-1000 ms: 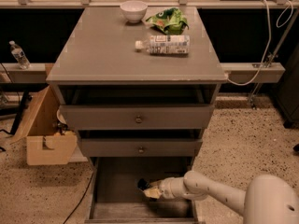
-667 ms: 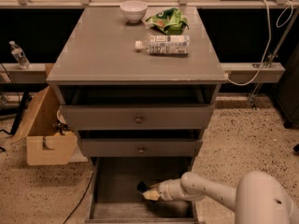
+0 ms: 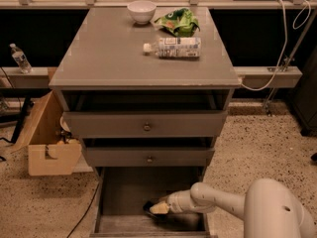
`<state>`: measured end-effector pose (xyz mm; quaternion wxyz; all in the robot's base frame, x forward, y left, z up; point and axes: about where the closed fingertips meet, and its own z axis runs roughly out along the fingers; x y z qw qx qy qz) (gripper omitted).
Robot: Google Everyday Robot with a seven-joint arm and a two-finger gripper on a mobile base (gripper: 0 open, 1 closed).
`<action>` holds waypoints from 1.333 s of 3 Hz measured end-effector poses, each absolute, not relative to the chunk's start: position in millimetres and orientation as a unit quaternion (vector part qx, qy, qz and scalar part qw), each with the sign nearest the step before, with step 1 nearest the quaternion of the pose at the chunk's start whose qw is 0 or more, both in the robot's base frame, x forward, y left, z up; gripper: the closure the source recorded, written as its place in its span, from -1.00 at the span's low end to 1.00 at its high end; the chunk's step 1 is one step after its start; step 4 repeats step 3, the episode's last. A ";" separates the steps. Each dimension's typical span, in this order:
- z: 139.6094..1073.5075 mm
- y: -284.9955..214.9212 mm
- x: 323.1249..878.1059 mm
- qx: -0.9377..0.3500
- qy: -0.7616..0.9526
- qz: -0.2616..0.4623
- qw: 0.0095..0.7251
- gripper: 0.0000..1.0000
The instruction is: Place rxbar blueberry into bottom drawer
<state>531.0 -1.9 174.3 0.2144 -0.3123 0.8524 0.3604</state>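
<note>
The bottom drawer [image 3: 124,190] stands pulled out at the foot of the grey cabinet, its bare grey floor showing. My white arm reaches in from the lower right, and my gripper [image 3: 154,208] sits low over the right part of the drawer floor. A small dark thing [image 3: 148,205] shows at the gripper's tip, likely the rxbar blueberry; most of it is hidden by the gripper.
Two upper drawers [image 3: 147,125] with brass knobs are above. On the cabinet top lie a white bowl [image 3: 141,10], a green crinkled bag [image 3: 179,21] and a white-labelled bottle [image 3: 173,47]. A cardboard box [image 3: 47,143] stands left of the cabinet.
My gripper has shifted slightly to the left and lower inside the bottom drawer. Nothing else has moved.
</note>
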 end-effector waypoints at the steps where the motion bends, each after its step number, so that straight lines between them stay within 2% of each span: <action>1: 186.3 -11.4 533.8 -0.310 0.853 0.352 0.227 -1.00; 2: 234.9 -37.2 532.4 -0.319 0.842 0.348 0.260 -1.00; 3: 295.0 -84.9 528.5 -0.320 0.834 0.345 0.287 -1.00; 4: 295.0 -84.9 528.5 -0.320 0.834 0.345 0.287 -1.00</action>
